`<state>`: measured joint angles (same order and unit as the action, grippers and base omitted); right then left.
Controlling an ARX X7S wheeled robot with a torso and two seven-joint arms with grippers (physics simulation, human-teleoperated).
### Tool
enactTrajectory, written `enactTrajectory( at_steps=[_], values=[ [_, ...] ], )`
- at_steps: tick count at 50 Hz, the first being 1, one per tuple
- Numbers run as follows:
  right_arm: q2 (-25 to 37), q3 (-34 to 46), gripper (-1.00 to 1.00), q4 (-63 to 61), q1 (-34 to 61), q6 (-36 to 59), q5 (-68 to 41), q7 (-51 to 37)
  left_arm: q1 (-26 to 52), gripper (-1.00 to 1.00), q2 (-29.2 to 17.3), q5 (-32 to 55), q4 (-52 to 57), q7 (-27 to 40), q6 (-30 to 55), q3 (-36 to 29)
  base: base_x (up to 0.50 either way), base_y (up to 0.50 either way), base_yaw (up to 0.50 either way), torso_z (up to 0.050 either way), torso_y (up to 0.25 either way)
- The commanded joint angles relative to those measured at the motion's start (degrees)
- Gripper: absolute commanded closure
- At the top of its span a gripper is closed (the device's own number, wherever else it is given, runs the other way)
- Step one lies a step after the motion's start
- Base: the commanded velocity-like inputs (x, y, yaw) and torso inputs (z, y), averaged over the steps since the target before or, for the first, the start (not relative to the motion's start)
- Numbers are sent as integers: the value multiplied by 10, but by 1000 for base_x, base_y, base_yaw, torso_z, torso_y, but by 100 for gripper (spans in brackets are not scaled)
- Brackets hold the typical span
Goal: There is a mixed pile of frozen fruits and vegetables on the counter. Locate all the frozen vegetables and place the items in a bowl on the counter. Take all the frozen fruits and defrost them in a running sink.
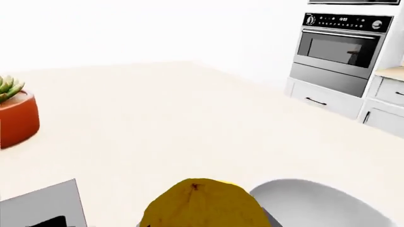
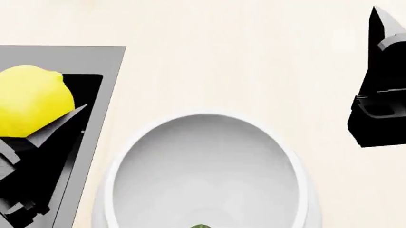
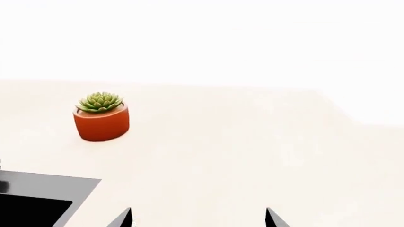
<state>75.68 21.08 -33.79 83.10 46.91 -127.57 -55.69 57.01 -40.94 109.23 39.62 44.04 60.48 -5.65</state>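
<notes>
Holding the round yellow lemon (image 1: 200,203), your left gripper (image 2: 47,124) hangs over the black grey-rimmed sink (image 2: 95,61); lower it well inside (beside the white bowl (image 2: 209,123)). Right gripper (image 3: 197,218) waits spread, empty.

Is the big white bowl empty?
Nearly. The bowl shows a bare white inside, except a small green thing at the picture's bottom edge. The lemon is outside it.
</notes>
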Motion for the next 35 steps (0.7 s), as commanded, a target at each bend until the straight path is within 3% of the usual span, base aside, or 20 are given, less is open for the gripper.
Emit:
enactTrajectory(
  at_steps=[1, 17, 35],
  values=[
    [25, -14, -100, -3, -30, -3, 50, 36, 207, 100, 50, 171, -80, 82, -12, -128, 0, 0, 0, 0, 0],
    [19, -12, -100, 2, -24, 7, 45, 29, 252, 100, 130, 212, -106, 75, 2, -224, 0, 0, 0, 0, 0],
    [79, -28, -100, -24, -107, -54, 64, 72, 268, 100, 192, 88, -196, -11, 91, -279, 0, 0, 0, 0, 0]
  ],
)
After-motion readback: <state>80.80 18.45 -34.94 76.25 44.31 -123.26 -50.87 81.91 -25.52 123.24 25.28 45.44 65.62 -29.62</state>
